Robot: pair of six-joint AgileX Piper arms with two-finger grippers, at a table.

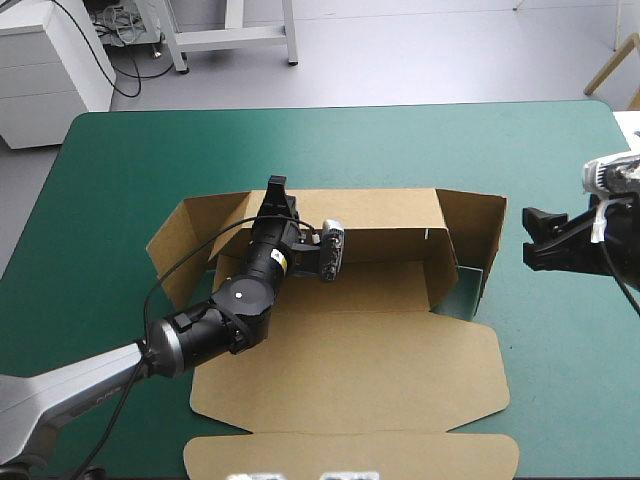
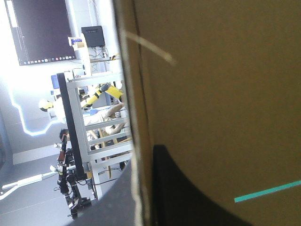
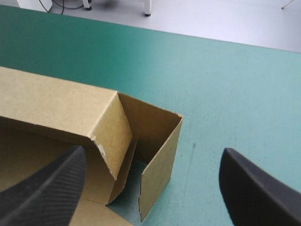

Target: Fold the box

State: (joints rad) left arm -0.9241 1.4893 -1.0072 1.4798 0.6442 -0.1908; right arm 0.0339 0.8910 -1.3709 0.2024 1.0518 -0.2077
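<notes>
The left pincer (image 1: 277,192) is clamped on the raised far wall (image 1: 385,212) of the box (image 1: 380,350), which lies on the table (image 1: 130,170), and the right pincer (image 1: 535,240) hangs with fingers apart beside its loose right end (image 1: 490,235), so I judge roughly half remains.

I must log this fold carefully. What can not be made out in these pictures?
- High view: the left gripper and its arm cover the box's left inner corner.
- Left wrist view: the box's wall, very close, blocks most of the view.
- Right wrist view: only the box's end ahead of the open right gripper shows; the rest is cut off.
</notes>
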